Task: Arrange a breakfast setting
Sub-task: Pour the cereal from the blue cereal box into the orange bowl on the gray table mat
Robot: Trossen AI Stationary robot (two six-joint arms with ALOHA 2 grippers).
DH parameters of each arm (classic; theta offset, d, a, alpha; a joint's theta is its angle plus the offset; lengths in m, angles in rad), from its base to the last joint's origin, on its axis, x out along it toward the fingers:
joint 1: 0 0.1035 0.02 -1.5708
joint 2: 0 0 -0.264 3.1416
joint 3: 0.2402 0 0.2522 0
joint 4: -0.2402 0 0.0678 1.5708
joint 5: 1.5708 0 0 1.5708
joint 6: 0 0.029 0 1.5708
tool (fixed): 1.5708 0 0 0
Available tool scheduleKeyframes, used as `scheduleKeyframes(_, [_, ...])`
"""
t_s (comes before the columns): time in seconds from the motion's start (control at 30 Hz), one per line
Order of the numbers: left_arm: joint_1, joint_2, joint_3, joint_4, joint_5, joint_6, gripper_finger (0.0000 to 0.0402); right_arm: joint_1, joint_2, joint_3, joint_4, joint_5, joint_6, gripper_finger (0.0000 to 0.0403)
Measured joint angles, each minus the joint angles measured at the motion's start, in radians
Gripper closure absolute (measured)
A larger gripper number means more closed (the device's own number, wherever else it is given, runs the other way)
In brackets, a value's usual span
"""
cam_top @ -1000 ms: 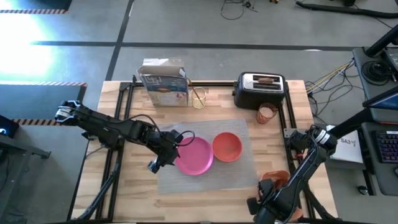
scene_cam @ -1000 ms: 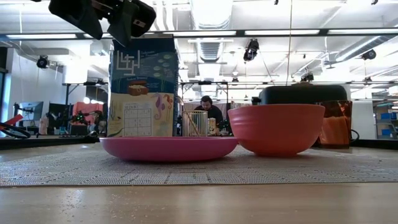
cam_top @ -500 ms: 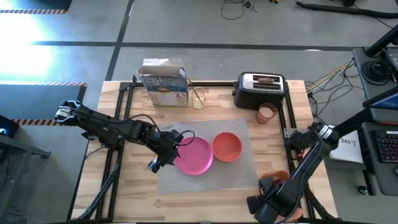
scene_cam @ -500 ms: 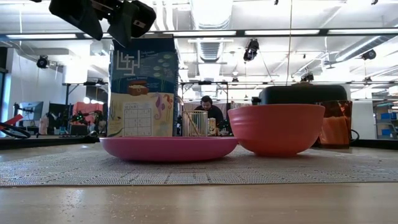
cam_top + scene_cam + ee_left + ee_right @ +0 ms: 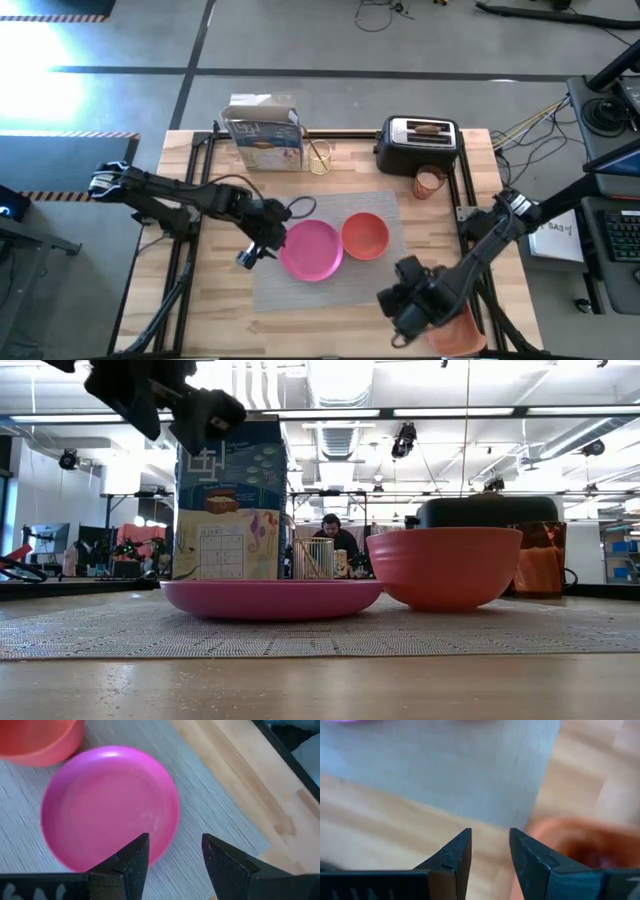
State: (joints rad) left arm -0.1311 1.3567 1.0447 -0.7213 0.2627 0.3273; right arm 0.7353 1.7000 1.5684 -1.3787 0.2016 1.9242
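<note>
Since a second ago my right gripper [image 5: 400, 298] has swung inward from the near right corner to hover over the near right edge of the grey placemat [image 5: 390, 215]; its jaws are parted with nothing between them, and the rectangular orange tray [image 5: 462, 331] lies just beyond it on the wood. My left gripper [image 5: 262, 243] has drawn back slightly from the pink plate [image 5: 313, 250] and now hangs above its left rim, jaws released and empty.

Plate and orange bowl [image 5: 365, 236] sit side by side on the placemat, nearly touching; the small orange cup [image 5: 429, 182] stands off the mat beside the toaster [image 5: 418, 143], where a toast slice [image 5: 427, 127] sits in a slot; I cannot find the apple or the utensil in these views.

I judge the next job is fetching the remaining pieces; I would keep the left arm high and clear of the plate; I would bring the right arm round the bowl rather than over it, and close on the cup squarely so it does not tip.
</note>
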Motion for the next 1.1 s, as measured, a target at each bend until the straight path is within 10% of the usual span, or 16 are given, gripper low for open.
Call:
scheduleKeyframes(0.67, [0.272,-0.010,-0.148,0.011,0.385,0.020,0.0235,-0.489,-0.025,-0.002,-0.030,0.116,-0.933,0.0280])
scheduleKeyframes(1.1, [0.256,-0.162,-0.170,0.119,0.291,0.031,0.0235,-0.540,-0.043,-0.004,-0.031,0.131,-1.049,0.0280])
